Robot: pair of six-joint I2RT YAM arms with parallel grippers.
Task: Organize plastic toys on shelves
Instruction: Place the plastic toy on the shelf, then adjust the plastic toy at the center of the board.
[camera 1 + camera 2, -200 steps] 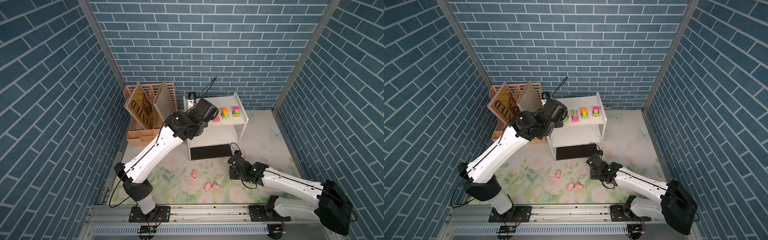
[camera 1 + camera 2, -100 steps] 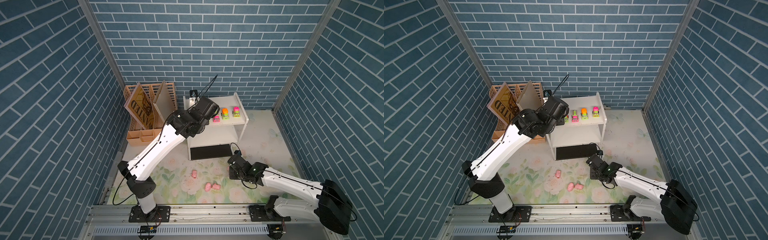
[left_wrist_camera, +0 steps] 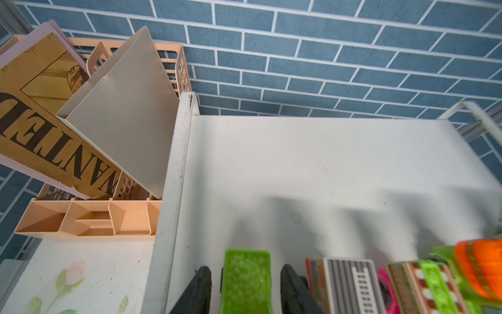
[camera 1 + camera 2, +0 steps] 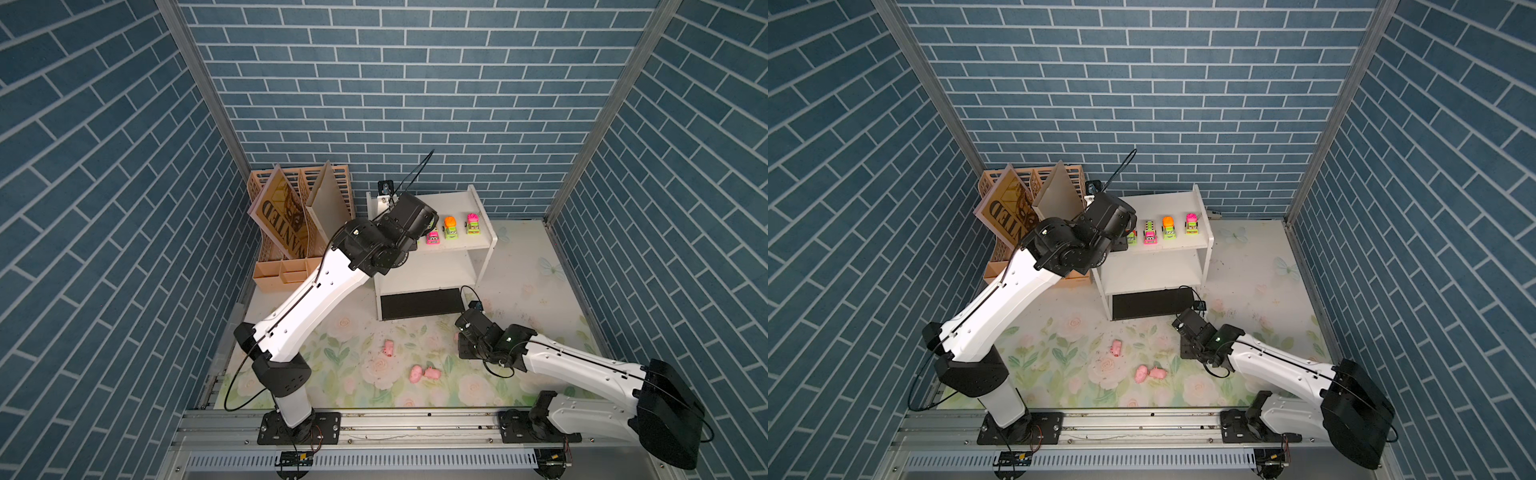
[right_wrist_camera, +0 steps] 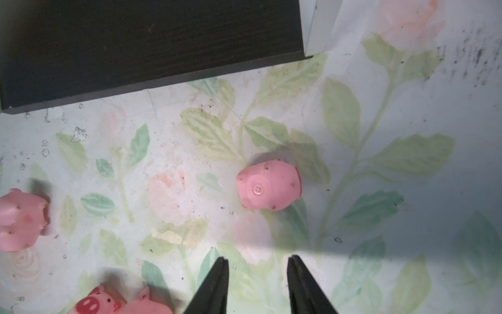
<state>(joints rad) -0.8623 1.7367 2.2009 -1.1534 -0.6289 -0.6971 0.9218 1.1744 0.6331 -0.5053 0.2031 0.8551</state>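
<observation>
Left claw (image 3: 245, 269) reaches over shelves (image 3: 326, 163), parted around green truck (image 3: 245, 284); right claw (image 5: 257, 258) hovers part-open.

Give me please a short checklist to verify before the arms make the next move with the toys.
1. Left gripper clear of green truck: ok, a gap shows on each side.
2. Green truck resting on top shelf: ok, beside the grey-striped truck.
3. Right gripper open and empty: ok.
4. Nearest pig reachable: ok, on its side, just ahead, untouched.
5. Pigs shelved: not ok, other pigs lie on the mat.
</observation>
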